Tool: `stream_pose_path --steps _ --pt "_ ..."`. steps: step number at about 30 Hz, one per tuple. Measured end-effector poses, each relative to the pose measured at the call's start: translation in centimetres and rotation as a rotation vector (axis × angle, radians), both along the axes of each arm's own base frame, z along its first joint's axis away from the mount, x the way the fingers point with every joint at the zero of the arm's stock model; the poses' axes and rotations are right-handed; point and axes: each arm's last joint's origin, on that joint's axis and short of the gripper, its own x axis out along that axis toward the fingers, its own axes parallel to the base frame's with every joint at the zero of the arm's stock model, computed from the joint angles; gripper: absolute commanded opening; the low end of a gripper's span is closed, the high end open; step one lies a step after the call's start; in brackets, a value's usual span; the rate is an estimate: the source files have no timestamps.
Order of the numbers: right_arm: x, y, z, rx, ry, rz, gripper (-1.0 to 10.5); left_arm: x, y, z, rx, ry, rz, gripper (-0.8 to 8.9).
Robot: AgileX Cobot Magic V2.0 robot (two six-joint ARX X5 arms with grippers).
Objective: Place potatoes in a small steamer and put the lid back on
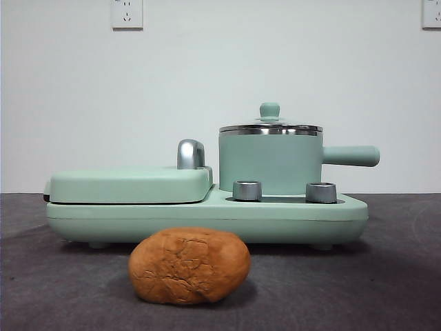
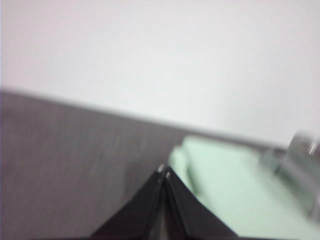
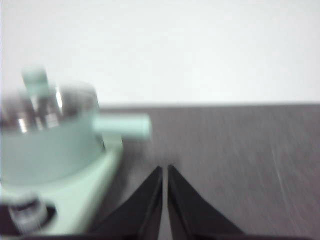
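Here, a potato (image 1: 189, 266) with cracked orange-brown skin lay on the dark table (image 1: 386, 276), just in front of a mint-green cooker base (image 1: 207, 214) and apart from it. The steamer (image 1: 270, 162) stood on the right side of that base, behind two steel dials (image 1: 247, 190), its straight handle (image 1: 351, 156) pointing right. The lid (image 1: 270, 127) sat closed on the steamer's steel rim, its green knob (image 1: 269, 110) upright. On the left side of the base lay a flat griddle (image 1: 129, 185), shut, with a chrome handle (image 1: 191, 154) at its back. The left gripper (image 2: 164, 172) hung above the table beside the griddle's corner, its jaws together and holding nothing. The right gripper (image 3: 165, 168) hovered near the steamer's handle side, its jaws all but touching, likewise empty. Both wrist views were blurred. A white wall (image 1: 275, 55) with two sockets closed the scene.
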Motion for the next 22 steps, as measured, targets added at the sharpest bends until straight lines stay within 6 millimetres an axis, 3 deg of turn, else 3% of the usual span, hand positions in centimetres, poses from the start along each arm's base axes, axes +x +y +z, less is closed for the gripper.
stream_pose_path --steps 5,9,14,22 --pt "-0.3 0.0 1.4 0.179 -0.008 0.016 0.2 -0.3 0.0 1.4 -0.101 -0.022 -0.014 0.09" --pt "-1.0 0.0 4.2 0.257 0.056 0.02 0.2 -0.7 0.0 4.3 -0.141 0.039 -0.018 0.09" --pt "-1.2 0.3 7.8 0.236 0.144 0.118 0.2 -0.3 -0.3 8.1 -0.102 0.139 -0.123 0.09" --pt "0.8 0.9 10.4 0.063 0.242 0.291 0.2 3.0 -1.2 11.1 0.015 0.244 -0.399 0.09"
